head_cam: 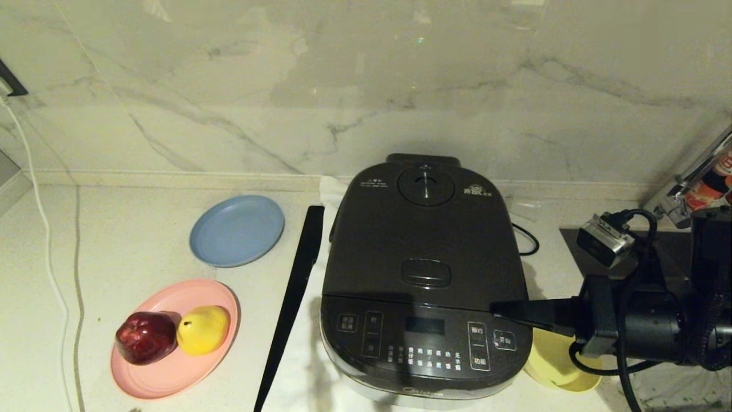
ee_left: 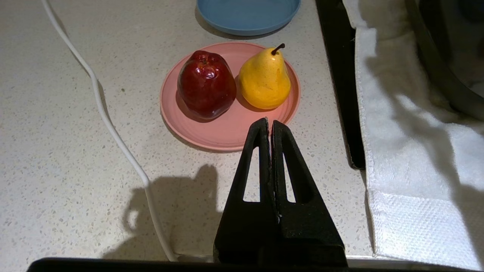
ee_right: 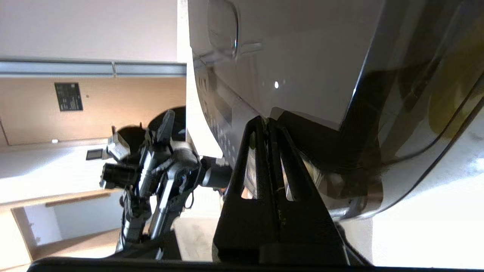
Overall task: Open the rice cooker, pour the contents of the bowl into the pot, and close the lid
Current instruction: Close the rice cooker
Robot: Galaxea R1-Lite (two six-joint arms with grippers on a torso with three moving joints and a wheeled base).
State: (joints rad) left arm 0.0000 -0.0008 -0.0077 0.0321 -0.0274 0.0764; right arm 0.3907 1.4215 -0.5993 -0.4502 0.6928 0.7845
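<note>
**Marble kitchen corner, pale speckled tabletop**

Grey-veined white marble wall (head_cam: 366, 86) behind, meeting pale speckled stone tabletop (head_cam: 114, 257) at low upstand. Thin white cable (head_cam: 40, 217) trails down far left of tabletop. Dark inset panel (head_cam: 572, 240) at right. White textured cloth (ee_left: 408, 158) spread on tabletop. Dim warm light, hard shadows.

Head view overlooking counter, wrist views close, sharing rice cooker (head_cam: 423, 274)
</note>
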